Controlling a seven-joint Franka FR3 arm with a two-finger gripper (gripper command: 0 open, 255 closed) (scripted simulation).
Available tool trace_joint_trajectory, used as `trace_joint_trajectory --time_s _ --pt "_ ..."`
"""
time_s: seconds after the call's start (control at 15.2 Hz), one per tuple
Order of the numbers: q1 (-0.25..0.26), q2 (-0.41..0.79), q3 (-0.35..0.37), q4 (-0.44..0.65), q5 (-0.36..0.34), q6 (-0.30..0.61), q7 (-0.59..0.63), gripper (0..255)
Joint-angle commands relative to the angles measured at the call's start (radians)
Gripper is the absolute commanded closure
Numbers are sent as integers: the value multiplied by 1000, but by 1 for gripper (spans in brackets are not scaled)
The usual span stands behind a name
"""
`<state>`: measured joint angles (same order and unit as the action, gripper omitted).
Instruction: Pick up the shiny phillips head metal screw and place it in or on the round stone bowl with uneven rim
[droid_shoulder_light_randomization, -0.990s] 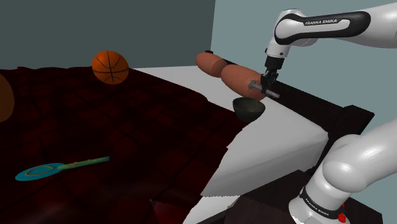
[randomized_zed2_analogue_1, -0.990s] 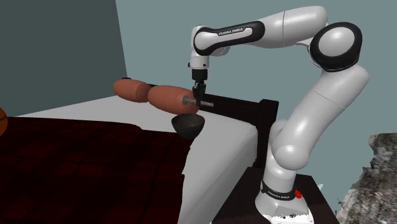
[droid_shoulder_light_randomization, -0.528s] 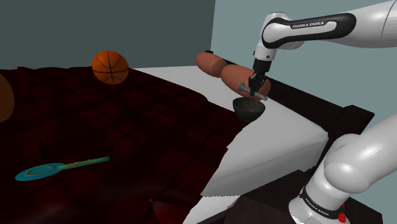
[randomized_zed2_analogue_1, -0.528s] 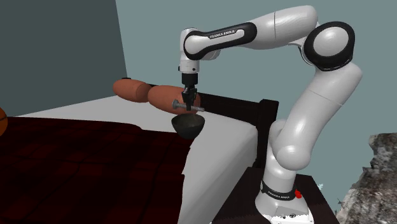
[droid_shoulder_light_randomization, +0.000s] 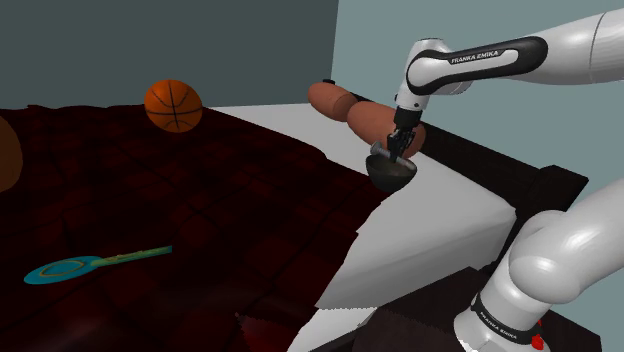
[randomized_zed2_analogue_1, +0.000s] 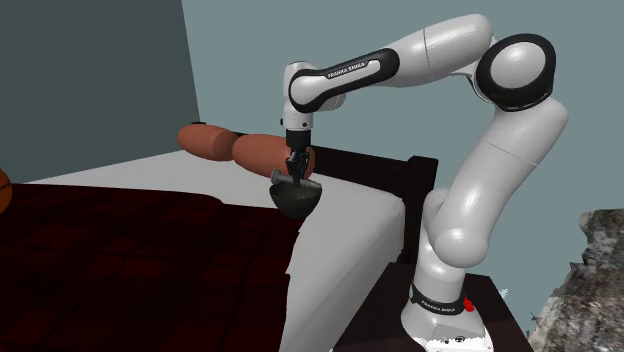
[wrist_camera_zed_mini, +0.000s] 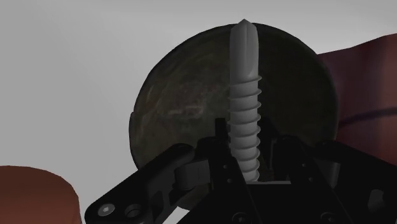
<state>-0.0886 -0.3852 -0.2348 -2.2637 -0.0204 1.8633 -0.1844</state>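
End effector (wrist_camera_zed_mini: 245, 162) first: its two black fingers are clenched on the shank of the grey screw (wrist_camera_zed_mini: 243, 95), whose threaded tip points out over the hollow of the dark, mottled bowl (wrist_camera_zed_mini: 172, 108). In the shoulder view the end effector (droid_shoulder_light_randomization: 397, 150) hangs just over the bowl (droid_shoulder_light_randomization: 392, 177), with the screw lying across at about rim height; whether it touches the rim I cannot tell.

As I judge it, the pick-up and the carry are done. What is left is to let go so that the screw drops inside, then to draw the arm clear.

The bowl sits on the white sheet (droid_shoulder_light_randomization: 440, 220) of a bed, just beside the nearer of two orange-brown bolsters (droid_shoulder_light_randomization: 370, 122), the other (droid_shoulder_light_randomization: 330, 100) lying beyond it. A dark red quilt (droid_shoulder_light_randomization: 200, 220) covers the rest of the bed.

Counted: one screw, one bowl, two bolsters, one basketball (droid_shoulder_light_randomization: 173, 105), and one teal-and-yellow paddle (droid_shoulder_light_randomization: 90, 264), well apart from the bowl. One orange shape (droid_shoulder_light_randomization: 5, 150) is cut off at the shoulder view's left edge.
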Motion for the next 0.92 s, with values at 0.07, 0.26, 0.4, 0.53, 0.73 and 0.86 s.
trace_joint_trajectory --time_s 0.07,0.26,0.4,0.53,0.73,0.86 --pt "0 1 -1 -18 0 20 0 255" --pt "0 2 0 -18 0 20 0 255" --pt "0 2 0 -18 0 20 0 255" --pt "0 2 0 -18 0 20 0 0" --pt "0 1 0 -18 0 20 0 0" --pt "0 2 0 -18 0 20 0 0"
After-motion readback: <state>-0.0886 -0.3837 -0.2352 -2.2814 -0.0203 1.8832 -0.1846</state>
